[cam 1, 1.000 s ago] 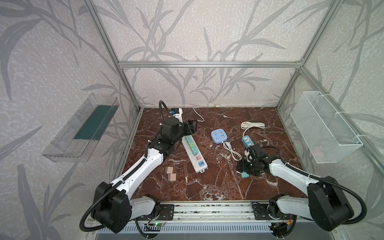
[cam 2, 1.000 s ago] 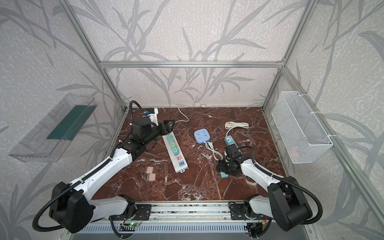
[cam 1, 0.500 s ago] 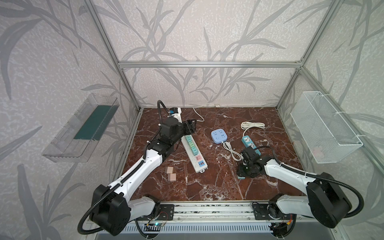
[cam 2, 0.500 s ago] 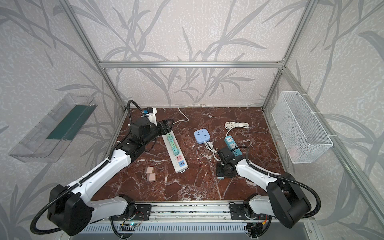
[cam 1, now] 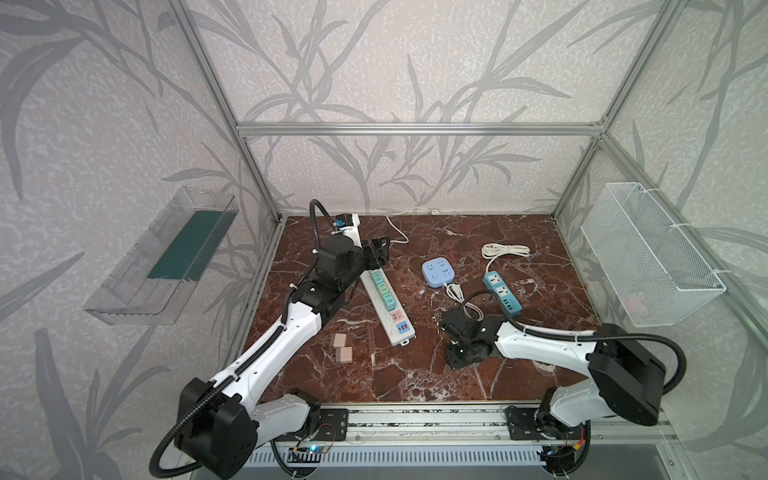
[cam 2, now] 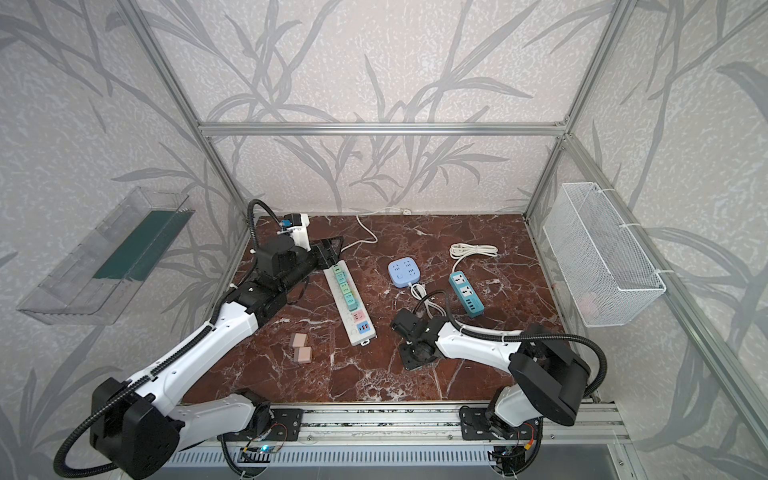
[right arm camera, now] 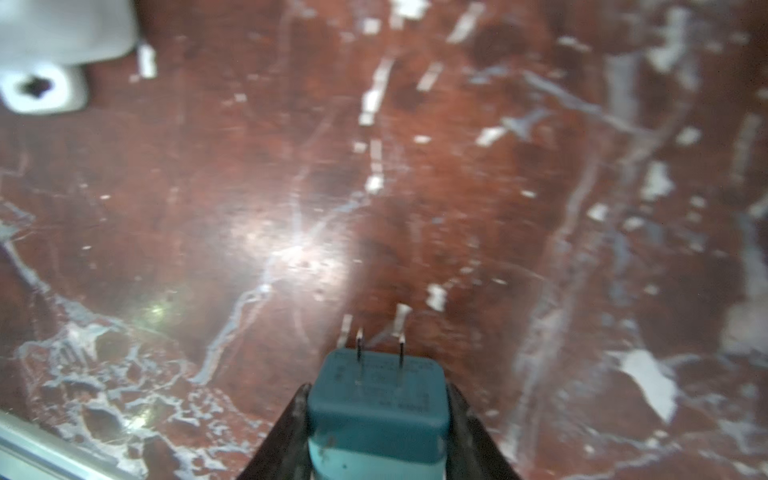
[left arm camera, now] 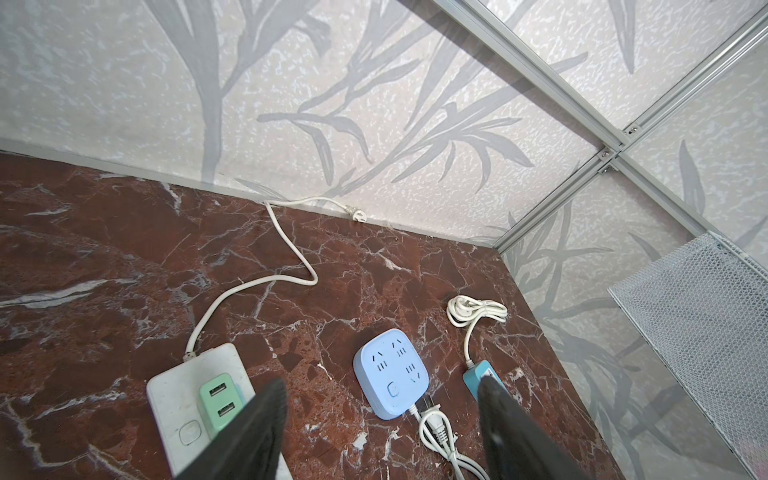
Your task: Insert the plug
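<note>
Toward the near edge of the table (cam 1: pixel 457 232), a little right of the middle, my right claw (cam 1: pixel 462 358) points down at the marble. It is clamped on the plug (right arm camera: pixel 374 415). My right wrist view shows the teal body squeezed between both fingers (right arm camera: pixel 286 428), touching each. Its two metal prongs aim away from my wrist at the table, and their reflection shows on the polished stone. In both top views my claw hides the plug, so I cannot tell how far the prongs stand off the surface.

Just to the left lies the long strip (cam 1: pixel 384 291), running from the far-left corner toward the near edge; its white end lug sits near the plug.

My left claw (cam 1: pixel 380 249) hovers over the far end of that strip, fingers (left arm camera: pixel 266 415) well apart and gripping nothing. Between them my left wrist view shows the blue square socket (left arm camera: pixel 390 374), which lies near the middle of the table. A teal strip (cam 1: pixel 502 291) lies to its right, with its white cord (cam 1: pixel 505 250) coiled toward the far edge.

Two pink blocks (cam 1: pixel 341 347) sit left of the long strip's near end, just beside each other.
</note>
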Robot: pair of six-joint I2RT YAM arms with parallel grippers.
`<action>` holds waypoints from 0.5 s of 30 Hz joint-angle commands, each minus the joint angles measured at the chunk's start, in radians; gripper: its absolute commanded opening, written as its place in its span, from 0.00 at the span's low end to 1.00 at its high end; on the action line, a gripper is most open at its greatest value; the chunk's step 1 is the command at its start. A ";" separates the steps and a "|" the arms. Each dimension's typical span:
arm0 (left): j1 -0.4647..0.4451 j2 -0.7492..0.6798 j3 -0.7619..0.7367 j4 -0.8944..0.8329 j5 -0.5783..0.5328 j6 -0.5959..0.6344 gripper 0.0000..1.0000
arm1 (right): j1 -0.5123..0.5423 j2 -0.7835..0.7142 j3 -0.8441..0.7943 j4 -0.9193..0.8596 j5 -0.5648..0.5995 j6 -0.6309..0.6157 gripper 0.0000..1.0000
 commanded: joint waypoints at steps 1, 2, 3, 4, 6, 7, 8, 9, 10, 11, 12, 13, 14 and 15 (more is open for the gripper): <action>-0.004 -0.016 0.005 0.007 -0.018 0.018 0.72 | 0.075 0.071 0.036 -0.010 0.023 -0.029 0.45; -0.005 -0.016 0.003 0.008 -0.021 0.019 0.72 | 0.099 0.083 0.054 -0.021 0.034 -0.040 0.48; -0.005 -0.014 0.003 0.008 -0.023 0.018 0.72 | 0.113 0.091 0.069 -0.032 0.045 -0.051 0.52; -0.005 -0.014 0.004 0.005 -0.022 0.018 0.72 | 0.116 0.095 0.076 -0.041 0.047 -0.057 0.57; -0.005 -0.013 0.007 0.005 -0.014 0.016 0.72 | 0.116 0.089 0.079 -0.058 0.057 -0.063 0.67; -0.005 -0.013 0.007 0.007 -0.014 0.017 0.72 | 0.116 0.081 0.077 -0.064 0.057 -0.064 0.69; -0.006 -0.013 0.005 0.008 -0.016 0.018 0.72 | 0.116 0.068 0.073 -0.070 0.052 -0.065 0.72; -0.006 -0.010 0.005 0.008 -0.015 0.019 0.72 | 0.116 0.055 0.067 -0.074 0.045 -0.069 0.74; -0.006 -0.009 0.006 0.005 -0.013 0.017 0.72 | 0.117 0.044 0.058 -0.074 0.037 -0.068 0.75; -0.006 -0.008 0.008 0.004 -0.006 0.014 0.72 | 0.115 0.033 0.048 -0.076 0.033 -0.067 0.76; -0.006 -0.007 0.009 0.005 0.001 0.013 0.72 | 0.117 0.025 0.040 -0.082 0.038 -0.064 0.76; -0.006 -0.007 0.009 0.006 0.002 0.013 0.72 | 0.117 0.020 0.033 -0.092 0.047 -0.062 0.76; -0.006 -0.007 0.008 0.006 0.000 0.012 0.72 | 0.116 0.016 0.031 -0.112 0.069 -0.059 0.76; -0.006 -0.007 0.008 0.008 -0.001 0.013 0.72 | 0.115 0.013 0.033 -0.140 0.092 -0.057 0.76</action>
